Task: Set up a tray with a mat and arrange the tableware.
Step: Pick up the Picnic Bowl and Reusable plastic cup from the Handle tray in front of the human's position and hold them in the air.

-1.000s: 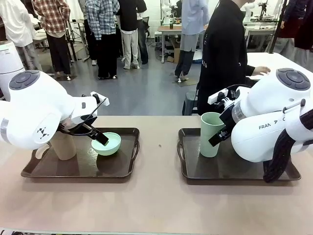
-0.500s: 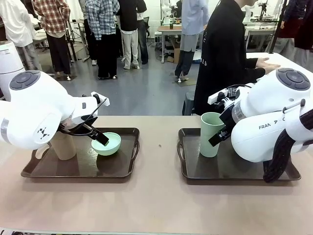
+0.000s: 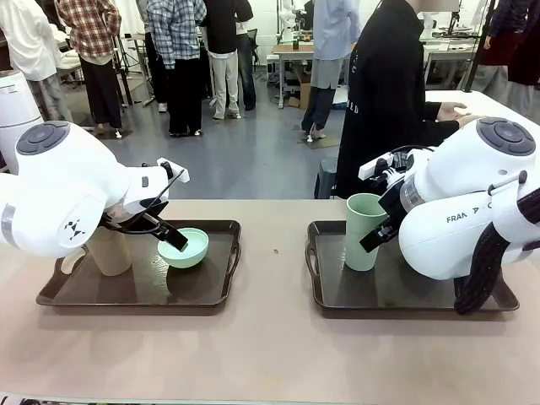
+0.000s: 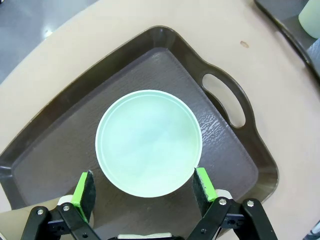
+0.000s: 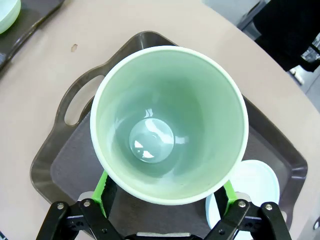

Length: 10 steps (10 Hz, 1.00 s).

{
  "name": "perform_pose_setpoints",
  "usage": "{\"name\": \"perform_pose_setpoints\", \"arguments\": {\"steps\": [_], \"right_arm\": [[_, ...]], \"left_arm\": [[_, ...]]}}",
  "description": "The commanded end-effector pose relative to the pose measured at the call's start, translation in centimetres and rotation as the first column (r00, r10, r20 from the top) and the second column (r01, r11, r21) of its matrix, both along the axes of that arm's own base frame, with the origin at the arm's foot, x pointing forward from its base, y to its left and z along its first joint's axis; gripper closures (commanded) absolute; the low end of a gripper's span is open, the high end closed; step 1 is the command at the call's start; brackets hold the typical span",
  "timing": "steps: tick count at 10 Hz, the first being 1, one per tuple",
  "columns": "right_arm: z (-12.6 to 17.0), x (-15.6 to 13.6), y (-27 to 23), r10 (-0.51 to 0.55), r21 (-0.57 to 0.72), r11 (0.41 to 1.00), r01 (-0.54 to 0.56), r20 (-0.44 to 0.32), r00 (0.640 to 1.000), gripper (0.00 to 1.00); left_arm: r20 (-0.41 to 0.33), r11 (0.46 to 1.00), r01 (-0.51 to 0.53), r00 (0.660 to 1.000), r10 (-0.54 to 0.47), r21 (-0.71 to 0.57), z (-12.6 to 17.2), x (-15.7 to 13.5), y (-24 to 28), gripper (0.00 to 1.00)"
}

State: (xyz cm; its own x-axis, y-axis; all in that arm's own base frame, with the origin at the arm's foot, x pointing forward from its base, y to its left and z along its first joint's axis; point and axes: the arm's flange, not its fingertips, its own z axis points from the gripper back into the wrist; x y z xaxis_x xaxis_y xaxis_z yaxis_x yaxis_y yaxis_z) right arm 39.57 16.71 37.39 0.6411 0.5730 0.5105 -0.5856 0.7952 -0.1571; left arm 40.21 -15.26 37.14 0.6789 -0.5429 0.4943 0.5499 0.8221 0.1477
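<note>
Both my jaws open, one at each tray.
My left jaws stand open astride the mint bowl (image 4: pixel 148 142), which sits in the right half of the left tray (image 4: pixel 235 100); the tan tumbler (image 3: pixel 110 249) stands at that tray's left end. Right of that tray, on the right tray (image 5: pixel 55 165), my right jaws gape either side of the upright green tumbler (image 5: pixel 167 125), blue bowl (image 5: pixel 252 182) just beside.

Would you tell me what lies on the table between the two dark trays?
Between the left tray and the right tray, the tan table top is bare apart from one small dark speck, as the front view shows.
</note>
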Motion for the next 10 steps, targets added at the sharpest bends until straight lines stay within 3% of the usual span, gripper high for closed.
{"name": "perform_pose_setpoints", "arguments": {"steps": [1,2,3,4,5,6,7,9,10], "right_arm": [[0.1,-1.3,-0.4,-0.122,-0.051,0.991,0.12,-0.04,0.992,0.0],[1.9,-6.1,-0.5,-0.173,-0.092,0.982,0.166,-0.069,0.983,0.0],[3.8,-10.7,-1.3,-0.236,-0.134,0.965,0.226,-0.064,0.97,0.0],[5.2,-14.8,-2.9,-0.323,-0.175,0.937,0.302,-0.111,0.94,0.0],[5.5,-18.3,-4.7,-0.409,-0.116,0.912,0.393,-0.192,0.892,0.0],[5.2,-19.2,-5.1,-0.517,-0.146,0.856,0.497,-0.232,0.824,0.0],[7.6,-6.2,-1.0,-0.331,-0.154,0.937,0.313,-0.11,0.937,0.0],[7.6,-6.2,-1.0,-0.331,-0.154,0.937,0.313,-0.11,0.937,0.0],[9.9,-9.5,-1.0,-0.399,-0.163,0.912,0.376,-0.143,0.906,0.0]], "left_arm": [[-0.114,0.998,-0.049,0.992,0.044,-0.038,-0.6,-1.0,1.6,0.0],[-0.188,0.993,-0.033,0.982,0.012,-0.109,2.6,-5.2,2.8,0.0],[-0.207,0.988,-0.055,0.978,0.024,-0.144,6.6,-9.3,4.9,0.0],[-0.209,0.991,-0.036,0.978,0.008,-0.132,9.5,-12.8,7.2,0.0],[-0.202,0.986,-0.062,0.979,0.03,-0.154,11.3,-15.6,8.7,0.0],[-0.175,0.976,-0.205,0.966,0.189,-0.079,12.5,-16.5,8.7,0.0],[-0.215,0.989,-0.039,0.977,0.008,-0.142,10.9,-6.2,3.5,0.0],[-0.215,0.989,-0.039,0.977,0.008,-0.142,10.9,-6.2,3.5,0.0],[-0.204,0.988,-0.089,0.977,0.061,-0.129,14.6,-9.5,5.7,0.0]]}}
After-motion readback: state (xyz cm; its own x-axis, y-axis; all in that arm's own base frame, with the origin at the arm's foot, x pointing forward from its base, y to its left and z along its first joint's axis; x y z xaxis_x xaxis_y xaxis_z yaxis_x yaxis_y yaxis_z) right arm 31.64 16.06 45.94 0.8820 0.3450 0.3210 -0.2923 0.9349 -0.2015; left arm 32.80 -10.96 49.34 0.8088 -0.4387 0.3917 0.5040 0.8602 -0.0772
